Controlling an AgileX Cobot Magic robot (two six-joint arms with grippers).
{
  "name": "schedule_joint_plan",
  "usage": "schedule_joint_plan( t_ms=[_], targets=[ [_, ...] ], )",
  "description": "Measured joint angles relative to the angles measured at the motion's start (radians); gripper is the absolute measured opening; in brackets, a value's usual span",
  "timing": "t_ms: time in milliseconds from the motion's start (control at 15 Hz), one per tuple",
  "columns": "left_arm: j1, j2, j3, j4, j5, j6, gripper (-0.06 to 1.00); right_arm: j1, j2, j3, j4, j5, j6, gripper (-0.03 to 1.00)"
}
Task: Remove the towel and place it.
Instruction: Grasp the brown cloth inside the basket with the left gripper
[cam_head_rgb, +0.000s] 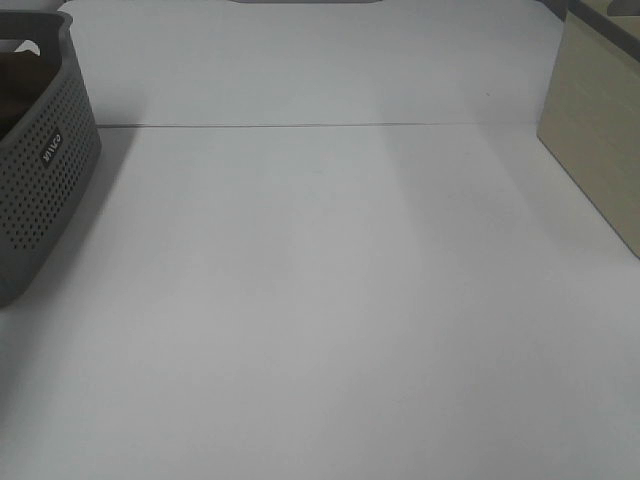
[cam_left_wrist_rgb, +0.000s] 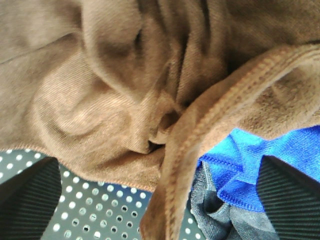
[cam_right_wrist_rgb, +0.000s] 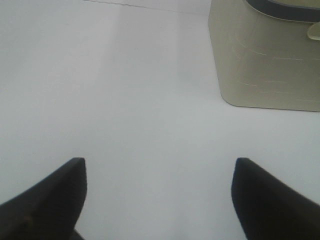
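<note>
- The towel (cam_left_wrist_rgb: 100, 100) lies bunched in the grey basket (cam_head_rgb: 45, 190), which sits at the left edge of the high view. The left wrist camera shows its brown folds over the basket's perforated floor.
- My left gripper (cam_left_wrist_rgb: 160, 200) hangs close over it, jaws spread wide and holding nothing. A stitched hem ridge runs between the fingers.
- A blue cloth (cam_left_wrist_rgb: 245, 165) and a grey cloth (cam_left_wrist_rgb: 215, 220) lie tucked under that hem, beside one finger. I judge the main risk is pinching them along with the towel.
- So I'd aim for the thick brown fold away from the blue, go down until both pads straddle plush only, then close firmly before lifting.
- I'd lift straight up and high, so the cloth clears the basket wall without dragging it.
- My right gripper (cam_right_wrist_rgb: 160, 167) is also open and empty, above the counter (cam_head_rgb: 320, 300) near the beige bin (cam_right_wrist_rgb: 260, 60). It is free to catch a trailing corner.
- The wide middle of the high view looks to me like the placing spot.
</note>
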Motion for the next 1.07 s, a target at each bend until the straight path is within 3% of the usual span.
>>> schedule_joint_plan(
  t_ms=[200, 333, 533, 600, 733, 1067],
  targets=[
    [0.000, 0.023, -0.001, -0.021, 0.012, 0.005, 0.95, 0.000, 0.000, 0.000, 0.000, 0.000, 0.000, 0.77],
    [0.000, 0.024, -0.001, -0.019, 0.026, 0.010, 0.69, 0.000, 0.000, 0.000, 0.000, 0.000, 0.000, 0.77],
    [0.000, 0.024, -0.001, -0.019, 0.027, -0.025, 0.19, 0.000, 0.000, 0.000, 0.000, 0.000, 0.000, 0.77],
    [0.000, 0.024, -0.001, -0.019, 0.027, -0.038, 0.07, 0.000, 0.000, 0.000, 0.000, 0.000, 0.000, 0.77],
    [0.000, 0.024, -0.001, -0.019, 0.027, -0.050, 0.00, 0.000, 0.000, 0.000, 0.000, 0.000, 0.000, 0.77],
    [0.000, 0.018, -0.008, 0.003, 0.037, -0.050, 0.00, 0.000, 0.000, 0.000, 0.000, 0.000, 0.000, 0.77]
  ],
)
